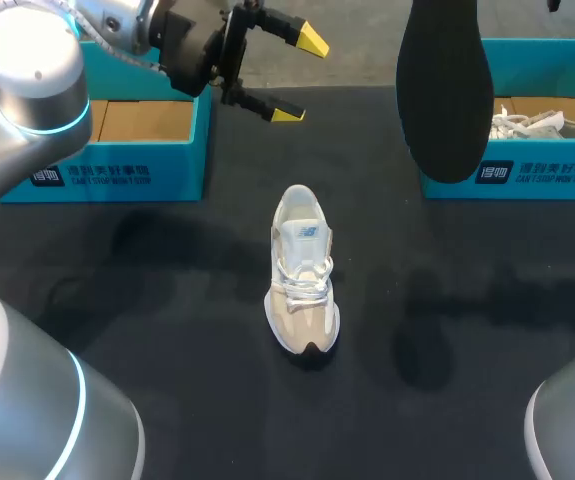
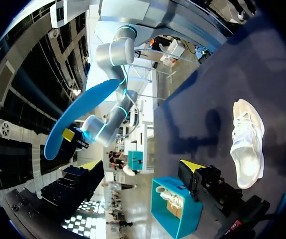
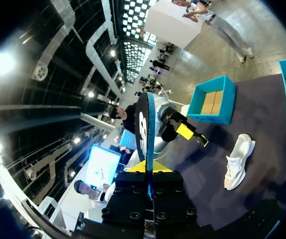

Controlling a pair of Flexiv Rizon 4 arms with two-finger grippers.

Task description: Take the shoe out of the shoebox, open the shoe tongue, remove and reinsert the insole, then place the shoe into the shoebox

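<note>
Centre of the head view: white-and-beige shoe [image 1: 304, 270] upright on the black table [image 1: 147, 290], toe toward the bottom of the frame. It has a small logo patch on the tongue, too small to make out. Upper left: open teal shoebox [image 1: 157, 165], brown cardboard inside, white print on its front wall. Upper right: second shoebox [image 1: 537, 180], also teal with white print, with another white shoe [image 1: 542, 123] lying in it. Black insole [image 1: 445, 85] hangs upright at upper right in front of that box, covering its left end, its top cut by the frame edge. Left gripper [image 1: 300, 77] is at top centre, well apart from the shoe on the table, fingers spread wide, nothing between them.

Left wrist view: fingers wide apart, empty. The shoe lies on the table ahead and off to one side, clear of both fingers. The second shoebox shows beyond the gap between the fingers, white shoe visible inside. Across the table the right gripper [image 2: 73, 135] pinches the insole, its blue face showing.

Right wrist view: yellow tips clamped tight on the insole's lower end. The insole stands edge-on straight ahead of the fingers, white logo on its black face. Beyond it are the left gripper and the open teal shoebox. The shoe sits on the table between the two boxes.
</note>
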